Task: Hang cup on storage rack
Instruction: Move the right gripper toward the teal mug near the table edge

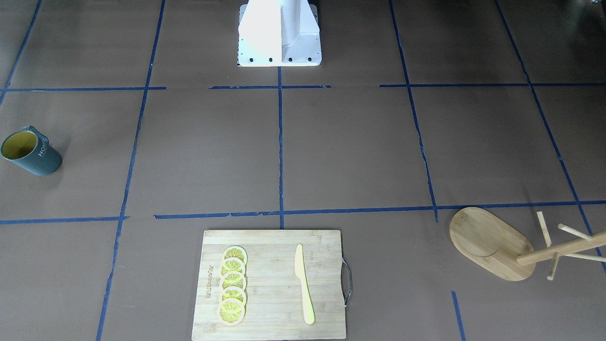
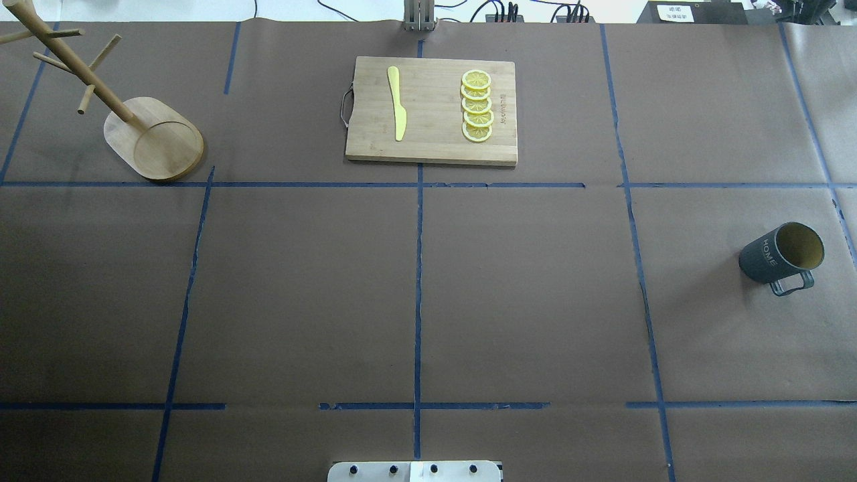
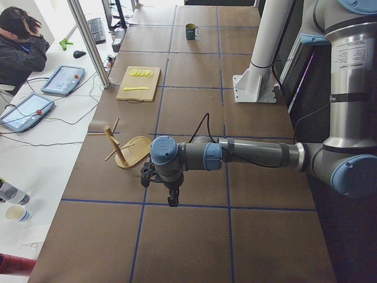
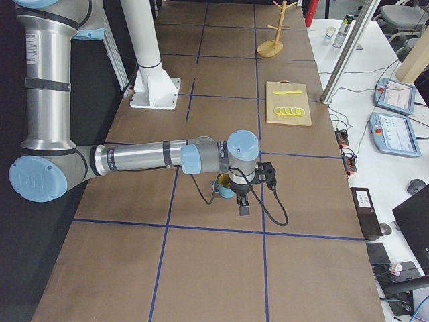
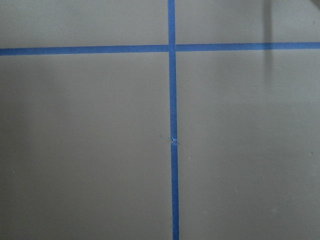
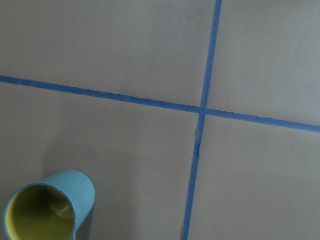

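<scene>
The cup [image 1: 31, 154] stands upright on the table [image 1: 331, 156] at the left edge of the front-facing view. Its handle is turned toward the top of that frame, the robot's side. The rack [image 1: 492, 244] stands in the lower right of the same frame with nothing on its pegs. The two are well apart, and the board [image 1: 270, 284] with lemon slices [image 1: 233, 284] and a knife [image 1: 303, 284] lies low in the centre, between them.

The right gripper [image 4: 242, 204] hangs in the middle of the right side view, with the cup showing just behind its wrist. The right wrist camera catches the cup only in its lower left corner, so this gripper is probably not yet lined up over it. The left gripper [image 3: 171, 197] hangs in the middle of the left side view, near the rack's base. I cannot tell whether either gripper is wide or narrow. The cup is in no grip.

Each arm seems placed by the thing on its own side. The right is likely to lift the cup, and the left to receive it or steady the rack. Hanging has not begun.
</scene>
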Controlling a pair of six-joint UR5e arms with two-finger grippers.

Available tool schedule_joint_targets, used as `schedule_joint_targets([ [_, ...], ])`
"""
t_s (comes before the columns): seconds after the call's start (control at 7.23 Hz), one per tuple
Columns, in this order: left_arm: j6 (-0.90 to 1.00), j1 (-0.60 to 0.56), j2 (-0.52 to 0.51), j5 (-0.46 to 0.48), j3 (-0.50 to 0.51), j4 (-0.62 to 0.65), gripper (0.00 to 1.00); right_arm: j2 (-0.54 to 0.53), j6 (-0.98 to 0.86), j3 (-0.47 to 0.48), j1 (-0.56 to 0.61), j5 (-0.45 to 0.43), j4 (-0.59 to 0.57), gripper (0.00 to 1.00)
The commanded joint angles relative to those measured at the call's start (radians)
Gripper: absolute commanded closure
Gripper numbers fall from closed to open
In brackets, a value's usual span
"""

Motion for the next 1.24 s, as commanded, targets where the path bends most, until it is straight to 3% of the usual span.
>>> schedule_joint_targets([
  [0.0, 0.000, 0.000, -0.002, -0.001, 0.001, 0.000, 0.00, 0.035, 0.126, -0.003, -0.099, -0.009, 0.067, 0.00],
  [0.55, 0.003, 0.000, 0.001, 0.000, 0.002, 0.001, 0.00, -0.014, 0.143, -0.004, -0.211, -0.012, 0.196, 0.00],
  [1.11, 0.005, 0.000, 0.004, 0.000, 0.002, 0.009, 0.00, -0.028, 0.147, -0.027, -0.296, -0.053, 0.212, 0.01],
])
